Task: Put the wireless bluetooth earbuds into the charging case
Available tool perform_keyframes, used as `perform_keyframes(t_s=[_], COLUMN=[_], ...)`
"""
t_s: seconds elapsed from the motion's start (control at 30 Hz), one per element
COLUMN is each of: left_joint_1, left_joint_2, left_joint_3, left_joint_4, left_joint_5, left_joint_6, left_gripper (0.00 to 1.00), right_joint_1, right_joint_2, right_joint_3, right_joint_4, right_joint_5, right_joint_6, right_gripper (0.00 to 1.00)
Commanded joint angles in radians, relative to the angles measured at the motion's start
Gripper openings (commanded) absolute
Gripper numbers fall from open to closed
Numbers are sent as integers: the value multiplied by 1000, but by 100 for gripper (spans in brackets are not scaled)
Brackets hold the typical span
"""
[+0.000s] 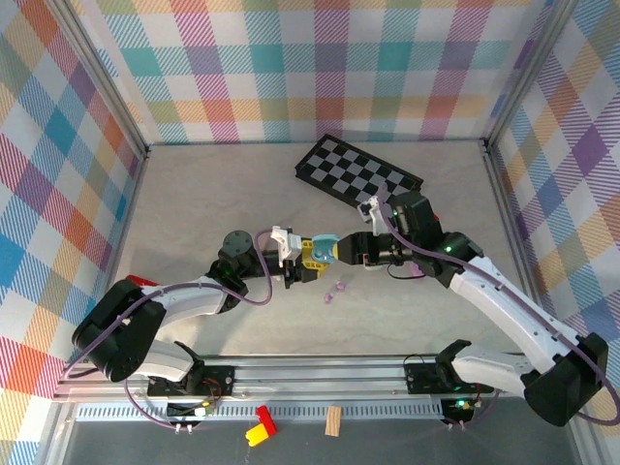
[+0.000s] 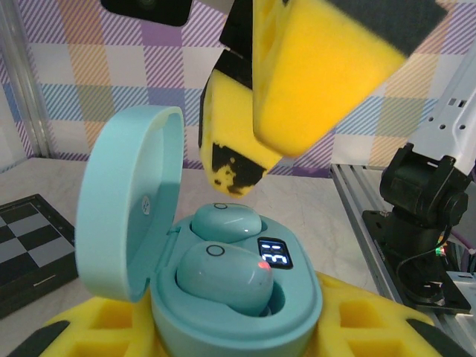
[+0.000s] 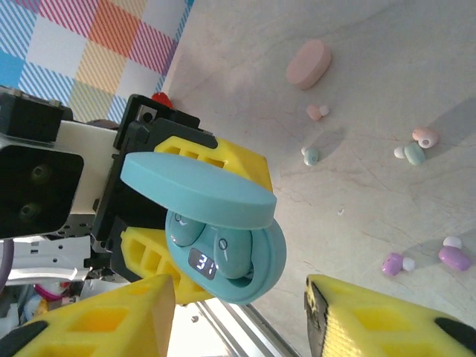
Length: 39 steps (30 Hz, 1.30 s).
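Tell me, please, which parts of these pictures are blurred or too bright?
Left wrist view: the teal case is sharp; the right gripper close above it is soft. Right wrist view: its own fingers are out of focus, and the gap below the case is washed out white. Top view: even light, faint shadows.

One teal charging case (image 2: 126,208), lid up, two teal earbuds (image 2: 223,279) seated in it, six more lying loose, two pink buds (image 3: 315,113), two pale teal buds (image 3: 311,156), two purple buds (image 3: 454,258), one shut pink case (image 3: 308,64), one checkered mat (image 1: 358,174), one red-and-yellow block (image 1: 260,427), one wooden block (image 1: 333,420).
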Motion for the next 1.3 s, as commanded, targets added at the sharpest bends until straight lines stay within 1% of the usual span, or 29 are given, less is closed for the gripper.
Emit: perform_keyframes(t_s=[0.0, 0.17, 0.23, 0.37, 0.47, 0.57, 0.77, 0.8, 0.9, 0.93, 1.07, 1.1, 1.17, 1.27], left_joint_1=[-11, -11, -11, -12, -12, -12, -12, -12, -12, -12, -12, -12, -12, -12], left_joint_2=[-5, -13, -9, 1, 3, 1, 4, 5, 7, 8, 7, 9, 20, 44], left_joint_3=[16, 30, 33, 39, 40, 40, 42, 42, 41, 42, 37, 37, 40, 50], left_joint_4=[50, -8, -2, 5, 5, 7, 11, 15, 32, 36, 85, 107, 165, 252], left_joint_5=[18, 29, 42, 59, 56, 38, -25, -28, -29, -29, -45, -50, -57, -58], left_joint_6=[11, 33, 28, 13, 11, 11, -13, -15, -22, -24, -43, -54, -86, -135], left_gripper=[29, 29, 29, 29, 29, 29, 29, 29, 29, 29, 30, 30, 30, 29], right_joint_1=[-7, -19, -22, -23, -23, -23, -23, -23, -25, -27, -45, -52, -64, -66], right_joint_2=[-33, -14, 5, 51, 85, 100, 54, 42, 5, -7, -72, -82, -79, -54], right_joint_3=[-1, 23, 46, 86, 102, 103, 36, 25, 0, -6, -78, -108, -144, -181], right_joint_4=[47, 105, 117, 155, 185, 196, 231, 233, 228, 228, 303, 342, 395, 464], right_joint_5=[17, -14, -15, -35, -89, -149, -227, -228, -172, -149, -29, -36, -94, -175], right_joint_6=[-9, -6, -12, -31, -34, -27, -6, 1, 19, 28, 132, 168, 240, 334], right_gripper=[53, 57, 59, 68, 71, 71, 63, 62, 62, 62, 70, 71, 74, 76])
